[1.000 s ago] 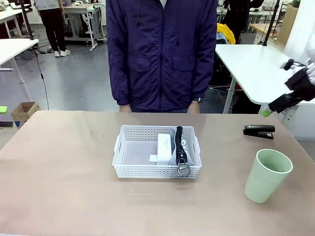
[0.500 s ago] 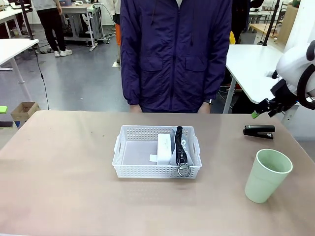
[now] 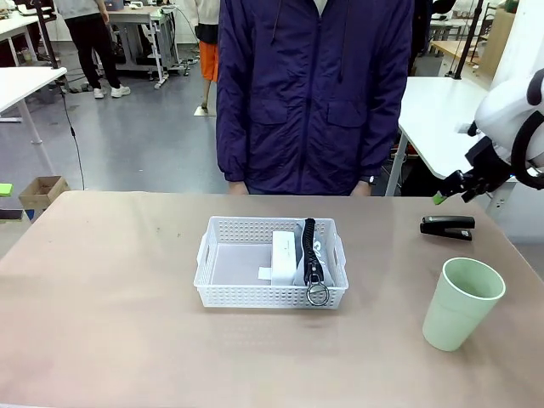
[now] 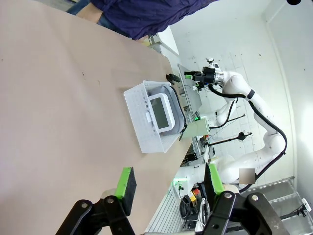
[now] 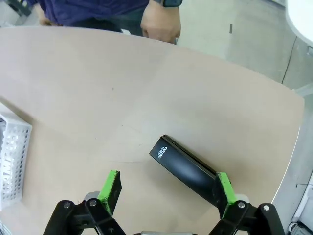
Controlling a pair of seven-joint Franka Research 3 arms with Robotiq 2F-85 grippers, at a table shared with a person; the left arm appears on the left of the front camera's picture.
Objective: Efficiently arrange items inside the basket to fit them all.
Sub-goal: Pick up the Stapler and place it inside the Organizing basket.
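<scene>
Shifted inward, the right fingers (image 5: 111,190) hang wide over the stapler (image 5: 185,169) at the counter's far right edge. Left fingers (image 4: 126,188) are half-spread and empty. The stapler looks stiff, dense and slick, so pinch its long sides mid-body.

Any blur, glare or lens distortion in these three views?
Front view: sharp, even light, faint shadows under the basket and cup. Left wrist view: rolled sideways, white wall nearly blown out. Right wrist view: table edge looks bowed, likely from the wide lens; stapler crisp, no glare.
</scene>
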